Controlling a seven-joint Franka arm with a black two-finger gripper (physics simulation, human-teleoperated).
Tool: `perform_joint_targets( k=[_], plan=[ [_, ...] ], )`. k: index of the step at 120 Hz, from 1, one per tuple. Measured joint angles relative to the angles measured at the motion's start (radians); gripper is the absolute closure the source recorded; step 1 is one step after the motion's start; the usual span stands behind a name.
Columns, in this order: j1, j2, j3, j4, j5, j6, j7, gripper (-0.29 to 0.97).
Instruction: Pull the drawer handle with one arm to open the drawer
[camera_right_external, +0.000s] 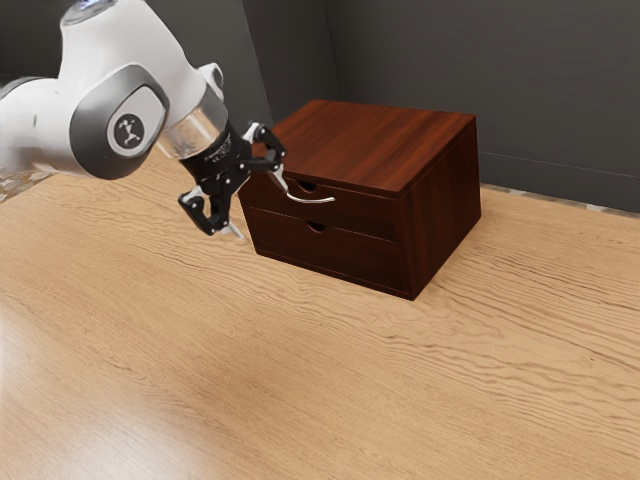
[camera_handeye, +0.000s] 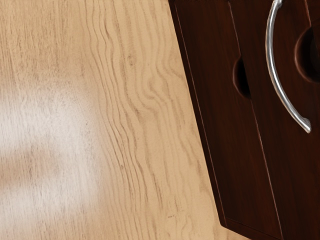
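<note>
The pincer (camera_right_external: 258, 208) gapes open, handle (camera_right_external: 308, 198) at its three o'clock; closing now could miss it.

Here's the dark wood cabinet (camera_handeye: 220, 130) standing on the pale bench (camera_handeye: 125, 100). A curved silver handle (camera_handeye: 270, 55) arcs over one drawer front (camera_handeye: 295, 175), catching the light. A thin seam splits the two fronts, with a dark notch (camera_handeye: 241, 77) beside it. A soft glare patch (camera_handeye: 45, 140) lies on the bench, well apart from the cabinet.

Perhaps a test room: wooden table (camera_right_external: 300, 380), dark grey walls (camera_right_external: 520, 70).
</note>
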Motion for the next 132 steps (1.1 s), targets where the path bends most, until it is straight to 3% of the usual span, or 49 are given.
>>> perform_joint_targets(
  k=[92, 132],
  plan=[
    [0.0, 0.151, 0.045, 0.01, -0.004, 0.281, -0.124, 0.04],
    [0.002, 0.204, 0.045, 0.051, -0.003, 0.326, -0.143, 0.25]
  ],
)
